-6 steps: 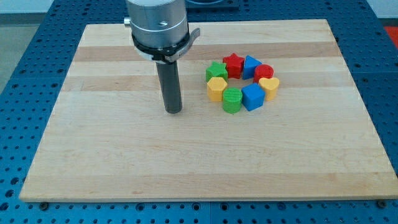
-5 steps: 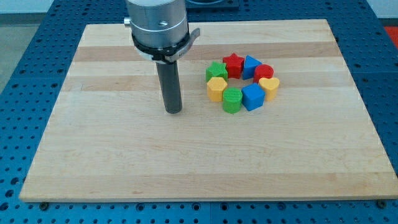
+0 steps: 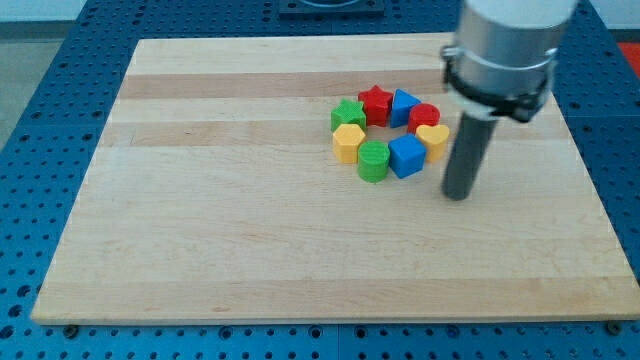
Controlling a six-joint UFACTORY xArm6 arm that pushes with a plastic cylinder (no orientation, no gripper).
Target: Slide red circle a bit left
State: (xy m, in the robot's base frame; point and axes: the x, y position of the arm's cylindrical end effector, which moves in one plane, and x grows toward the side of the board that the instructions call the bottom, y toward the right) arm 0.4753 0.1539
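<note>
We see our rod hanging over the right part of the wooden board [image 3: 250, 250], with my tip [image 3: 457, 196] resting near the board surface, to the view's right of the cluster of blocks and slightly below it. We carry no gripper or jaws, so there is nothing to be apart, together or clamped; the rod simply ends in its blunt lower end.

The red circle [image 3: 425, 115] sits on the right side of the ring of blocks, at the view's upper right of the cluster. Being round, it shows no long axis and no pointing direction that we can make out. It touches the blue triangular block [image 3: 403, 105] on its left and the yellow heart block [image 3: 433, 139] just below it. My tip stands apart from the red circle, lower and to the right of it, with the yellow heart block nearer to the rod than the circle is.

The rest of the ring runs round as follows: a red star [image 3: 375, 102] at the top, a green star [image 3: 348, 114] at upper left, a yellow hexagon-like block [image 3: 348, 142] at left, a green cylinder-like block [image 3: 373, 160] at the bottom, and a blue cube-like block [image 3: 406, 155] at lower right. The blocks lie close together, mostly touching their neighbours.
</note>
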